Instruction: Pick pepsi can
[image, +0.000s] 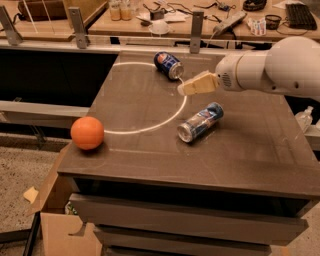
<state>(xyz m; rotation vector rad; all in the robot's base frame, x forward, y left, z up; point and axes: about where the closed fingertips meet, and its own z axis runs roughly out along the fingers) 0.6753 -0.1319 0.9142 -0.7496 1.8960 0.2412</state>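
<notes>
The pepsi can (168, 65), short and dark blue with a round red-white-blue logo, lies on its side near the far edge of the dark table (150, 160). My gripper (185, 89), beige at the end of a white arm coming in from the right, hovers above the table just right of and in front of the pepsi can, apart from it. It holds nothing that I can see.
A slimmer silver and light-blue can (200, 122) lies on its side mid-table, below the gripper. An orange ball (87, 133) sits near the table's front left corner. A cluttered workbench (150, 25) runs behind the table. A cardboard box (55, 220) stands on the floor at left.
</notes>
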